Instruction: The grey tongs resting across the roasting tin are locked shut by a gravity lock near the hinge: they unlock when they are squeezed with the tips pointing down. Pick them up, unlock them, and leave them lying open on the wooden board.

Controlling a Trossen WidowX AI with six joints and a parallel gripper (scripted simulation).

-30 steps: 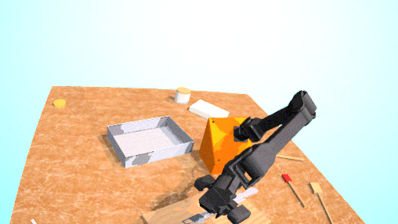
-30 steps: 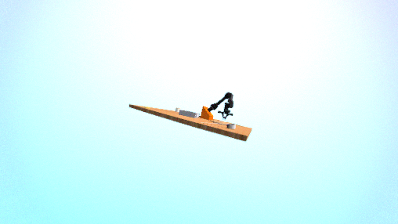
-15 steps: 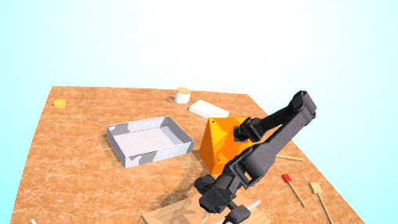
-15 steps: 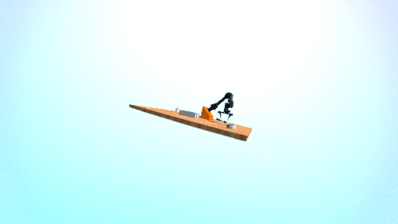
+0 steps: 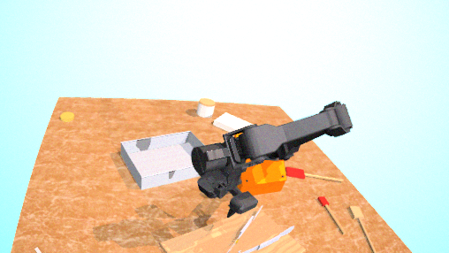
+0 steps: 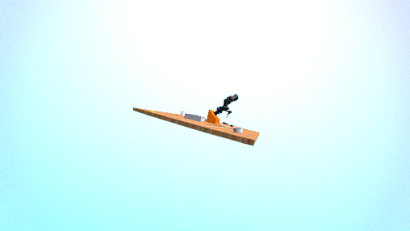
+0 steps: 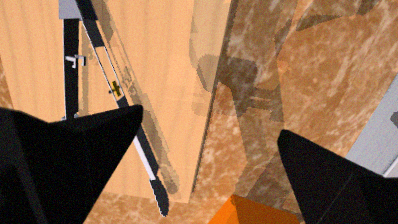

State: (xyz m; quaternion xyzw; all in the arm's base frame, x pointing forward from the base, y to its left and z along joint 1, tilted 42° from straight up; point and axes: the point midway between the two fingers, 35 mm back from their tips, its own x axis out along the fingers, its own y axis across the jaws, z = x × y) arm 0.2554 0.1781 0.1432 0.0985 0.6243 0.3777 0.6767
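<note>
The grey tongs (image 5: 247,226) (image 7: 105,55) lie on the wooden board (image 5: 199,241) (image 7: 165,75) at the table's front edge, their two arms spread in a V. My gripper (image 5: 223,196) (image 7: 212,124) is open and empty. It hangs above the board's edge, behind and to one side of the tongs, and does not touch them. In the wrist view one tong arm runs under my left finger. The grey roasting tin (image 5: 159,159) (image 7: 380,140) stands empty at the middle of the table, left of the arm.
An orange wedge block (image 5: 262,177) (image 6: 212,117) (image 7: 240,212) stands by the arm. A white jar (image 5: 205,107), a white slab (image 5: 230,121) and a yellow disc (image 5: 67,117) lie at the back. Two red spatulas (image 5: 295,172) (image 5: 324,201) and a tan one (image 5: 356,212) lie on the right.
</note>
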